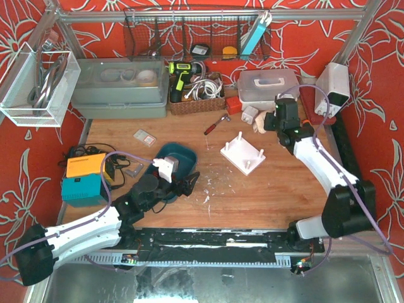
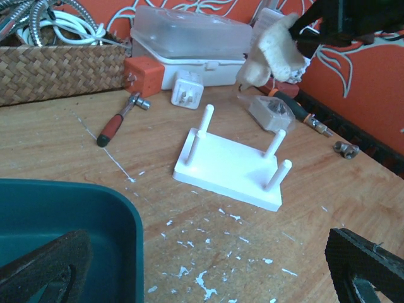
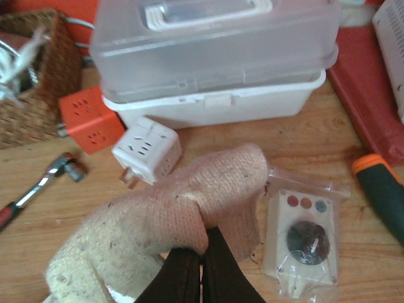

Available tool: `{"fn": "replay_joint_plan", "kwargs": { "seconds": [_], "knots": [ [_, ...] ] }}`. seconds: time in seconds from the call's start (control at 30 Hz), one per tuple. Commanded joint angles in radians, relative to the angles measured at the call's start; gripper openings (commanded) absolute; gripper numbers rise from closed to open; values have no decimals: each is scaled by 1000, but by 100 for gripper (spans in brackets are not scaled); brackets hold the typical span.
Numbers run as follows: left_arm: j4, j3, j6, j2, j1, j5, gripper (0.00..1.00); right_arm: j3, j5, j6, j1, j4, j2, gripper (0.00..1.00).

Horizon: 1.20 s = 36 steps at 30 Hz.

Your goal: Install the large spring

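Note:
The white peg board (image 1: 243, 153) with four upright pegs lies mid-table; it also shows in the left wrist view (image 2: 230, 165). I see no large spring in any view. My right gripper (image 3: 201, 259) is shut on a beige knitted glove (image 3: 170, 214) and holds it above the table at the back right (image 1: 260, 125). The glove hangs in the left wrist view (image 2: 278, 53) too. My left gripper (image 2: 208, 278) is open and empty, well above the table beside the teal bin (image 2: 63, 214), pointing towards the peg board.
A clear lidded box (image 3: 214, 57), white plug cube (image 3: 146, 150), orange cube (image 3: 91, 118), bagged timer (image 3: 303, 240), orange-handled screwdriver (image 3: 382, 189) and red-handled ratchet (image 2: 117, 120) lie at the back. A wicker basket (image 2: 57, 69) stands back middle. A small metal part (image 2: 346, 149) lies right.

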Motion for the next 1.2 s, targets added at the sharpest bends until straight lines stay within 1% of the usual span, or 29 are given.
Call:
{"fn": "replay_joint_plan", "kwargs": {
  "seconds": [0.0, 0.2, 0.33, 0.47, 0.57, 0.67, 0.83, 0.9, 1.0, 1.1, 1.17],
  "knots": [
    [10, -1, -7, 12, -8, -22, 100, 40, 55, 18, -36, 22, 114, 0],
    [5, 14, -7, 46, -8, -16, 100, 57, 54, 40, -84, 95, 235, 0],
    [-1, 20, -4, 51, -8, -20, 100, 121, 39, 41, -105, 72, 310, 0],
    [-5, 18, -4, 38, -7, -24, 100, 117, 47, 52, -111, 84, 342, 0],
    [-6, 16, -5, 30, -7, -25, 100, 118, 63, 55, -111, 70, 371, 15],
    [-5, 14, -5, 26, -7, -28, 100, 139, 93, 67, -111, 10, 391, 30],
    [-9, 16, -7, 25, -8, -33, 100, 150, 141, 88, -111, -76, 349, 51],
    [-15, 16, -9, 21, -8, -40, 100, 157, 154, 104, -110, -127, 323, 61],
    [-13, 10, -11, 12, -7, -51, 100, 160, 154, 122, -109, -207, 275, 72],
    [-15, 10, -16, 11, -7, -63, 100, 136, 94, 140, -106, -261, 205, 78],
    [-19, 11, -19, 10, -7, -67, 100, 105, 34, 145, -96, -273, 145, 85]
  ]
}}
